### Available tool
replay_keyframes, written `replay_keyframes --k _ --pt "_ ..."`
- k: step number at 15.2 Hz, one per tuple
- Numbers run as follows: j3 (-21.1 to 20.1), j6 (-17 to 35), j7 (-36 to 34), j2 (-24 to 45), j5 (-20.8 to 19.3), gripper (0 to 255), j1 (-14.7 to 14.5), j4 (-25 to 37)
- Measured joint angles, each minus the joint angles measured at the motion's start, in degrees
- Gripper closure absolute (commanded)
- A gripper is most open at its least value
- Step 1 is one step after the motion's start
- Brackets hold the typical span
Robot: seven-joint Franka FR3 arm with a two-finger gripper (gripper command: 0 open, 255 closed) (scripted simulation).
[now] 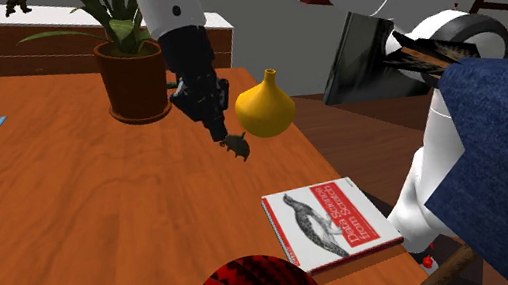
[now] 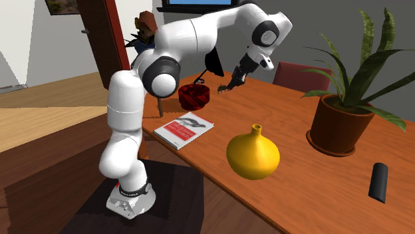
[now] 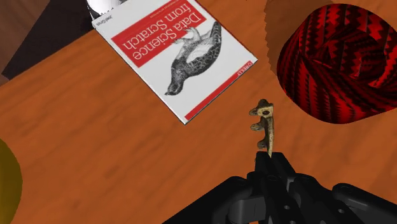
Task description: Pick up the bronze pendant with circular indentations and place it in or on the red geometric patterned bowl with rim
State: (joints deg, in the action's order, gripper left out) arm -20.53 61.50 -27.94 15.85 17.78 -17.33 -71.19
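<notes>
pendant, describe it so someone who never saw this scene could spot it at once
Find the wooden table and the white arm over it. The arm's black gripper clasps the pendant, near the book and the red bowl. It is the only small, thin, bronze-brown piece, and the only thing held.

Home dining room, wooden table [image 1: 72,231], potted plant [image 1: 132,72], sideboard [image 1: 8,48], red chair [image 2: 296,72], book [image 1: 328,222], yellow vase [image 1: 265,105]

Orange-brown wooden table [image 1: 71,221], pale wood floor [image 2: 40,119], grey walls [image 2: 40,46], dark red chair [image 2: 299,74], brown sideboard [image 1: 18,46].
</notes>
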Motion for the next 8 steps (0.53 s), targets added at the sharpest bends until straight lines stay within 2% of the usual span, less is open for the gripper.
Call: replay_keyframes --k 3,8 --pt "-1.2 3.1 -2.5 -3.8 2.0 255 -1.5 -5.7" --pt "-3.5 6.6 -7.2 -8.1 5.1 255 -4.3 -11.0"
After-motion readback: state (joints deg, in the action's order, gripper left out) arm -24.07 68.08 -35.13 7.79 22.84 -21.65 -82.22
